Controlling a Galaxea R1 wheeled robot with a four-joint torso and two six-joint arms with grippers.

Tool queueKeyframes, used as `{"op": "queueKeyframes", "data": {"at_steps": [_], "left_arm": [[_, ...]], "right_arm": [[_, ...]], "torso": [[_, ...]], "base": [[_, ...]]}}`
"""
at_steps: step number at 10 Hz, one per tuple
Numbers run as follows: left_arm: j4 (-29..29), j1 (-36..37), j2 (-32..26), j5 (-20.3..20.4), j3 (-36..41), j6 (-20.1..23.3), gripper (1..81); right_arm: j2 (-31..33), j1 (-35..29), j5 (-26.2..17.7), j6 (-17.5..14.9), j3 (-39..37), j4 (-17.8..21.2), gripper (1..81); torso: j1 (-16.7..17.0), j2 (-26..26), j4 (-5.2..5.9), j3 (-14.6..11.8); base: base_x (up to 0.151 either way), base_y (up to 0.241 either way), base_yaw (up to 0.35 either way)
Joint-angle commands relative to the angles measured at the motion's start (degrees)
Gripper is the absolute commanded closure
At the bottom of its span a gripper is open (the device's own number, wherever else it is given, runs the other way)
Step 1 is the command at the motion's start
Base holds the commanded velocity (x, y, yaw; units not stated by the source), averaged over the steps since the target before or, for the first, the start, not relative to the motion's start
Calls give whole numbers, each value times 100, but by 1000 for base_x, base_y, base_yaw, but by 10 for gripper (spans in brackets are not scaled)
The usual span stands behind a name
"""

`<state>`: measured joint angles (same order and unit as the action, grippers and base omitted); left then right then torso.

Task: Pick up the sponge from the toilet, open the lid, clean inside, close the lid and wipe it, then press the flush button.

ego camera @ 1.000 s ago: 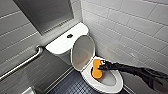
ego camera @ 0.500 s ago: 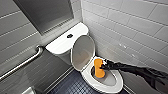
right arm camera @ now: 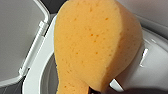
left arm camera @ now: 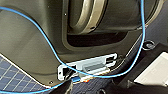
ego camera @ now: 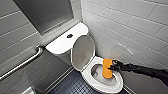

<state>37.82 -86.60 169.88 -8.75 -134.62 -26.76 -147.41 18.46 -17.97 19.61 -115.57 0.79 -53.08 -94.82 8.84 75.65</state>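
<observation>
The white toilet (ego camera: 101,88) stands against the tiled wall with its lid (ego camera: 83,52) raised, leaning back on the tank. The dark flush button (ego camera: 70,36) sits in the middle of the tank top. My right gripper (ego camera: 113,67) reaches in from the right and is shut on the orange sponge (ego camera: 107,68), which is at the right side of the seat rim, partly over the bowl opening. In the right wrist view the sponge (right arm camera: 95,45) looms large over the seat rim (right arm camera: 37,72) and the lid's hinge side (right arm camera: 17,37).
A metal grab bar (ego camera: 22,63) runs along the left wall. White tiled wall (ego camera: 130,30) stands close on the toilet's right. Dark tiled floor (ego camera: 72,86) lies in front. The left wrist view shows my own body and a blue cable (left arm camera: 50,47).
The right gripper with the sponge has shifted to the right along the seat rim. The lid and the rest stand as before.
</observation>
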Motion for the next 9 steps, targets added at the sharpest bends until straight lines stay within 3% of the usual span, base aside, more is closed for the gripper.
{"op": "queueKeyframes", "data": {"at_steps": [1, 4, 9], "left_arm": [[7, -266, 3, -434, 59, 39, 10], [7, -266, 3, -434, 59, 39, 10], [15, -266, -6, -434, 59, 57, 10]], "right_arm": [[815, -232, 39, 280, 790, 9, 811], [1553, 207, 408, 543, 1598, 9, 811], [2098, 1077, 926, 816, 2610, 17, 811]], "torso": [[0, 0, 0, 0], [0, 0, 0, 0], [0, 0, 0, 0]], "base": [[0, 0, 0], [0, 0, 0], [0, 0, 0]]}}
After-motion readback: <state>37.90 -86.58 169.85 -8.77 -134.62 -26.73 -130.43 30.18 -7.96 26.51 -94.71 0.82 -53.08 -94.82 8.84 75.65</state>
